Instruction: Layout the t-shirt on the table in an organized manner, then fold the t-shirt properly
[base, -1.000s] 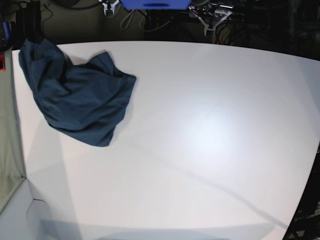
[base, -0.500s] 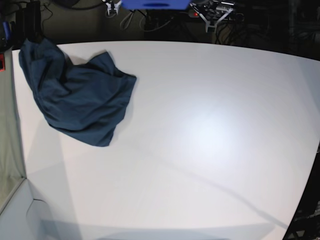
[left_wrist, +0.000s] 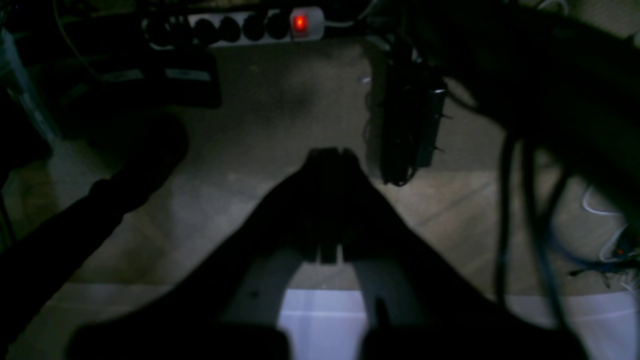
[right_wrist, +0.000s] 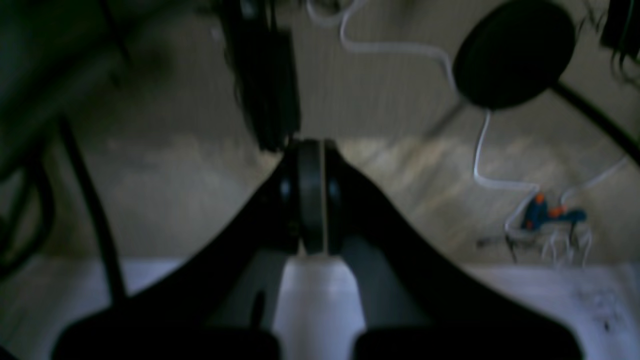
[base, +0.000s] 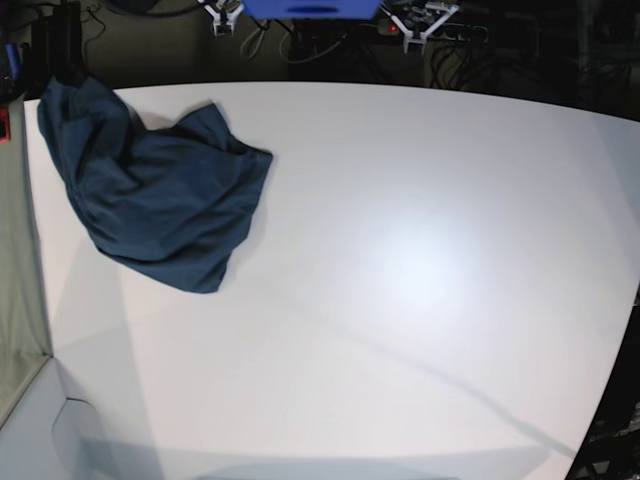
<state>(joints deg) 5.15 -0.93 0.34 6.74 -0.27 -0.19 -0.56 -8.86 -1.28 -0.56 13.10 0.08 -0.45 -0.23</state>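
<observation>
The dark navy t-shirt (base: 155, 195) lies crumpled in a heap at the far left of the white table (base: 400, 280), one end reaching the table's left edge. Both grippers hang beyond the far edge, well away from the shirt. In the base view only their white tips show at the top: the left gripper (base: 414, 28) and the right gripper (base: 222, 16). In the left wrist view my left gripper (left_wrist: 330, 151) is shut over the floor, holding nothing. In the right wrist view my right gripper (right_wrist: 312, 144) is shut and empty too.
Behind the table's far edge lie cables, a power strip with a red light (left_wrist: 300, 22) and a black round stand base (right_wrist: 515, 52). A blue object (base: 310, 8) sits at the top of the base view. The table's white rim (right_wrist: 550, 300) shows below the wrist cameras.
The right gripper's white tip at the top of the base view has drawn back a little toward the upper edge. The t-shirt has not moved.
</observation>
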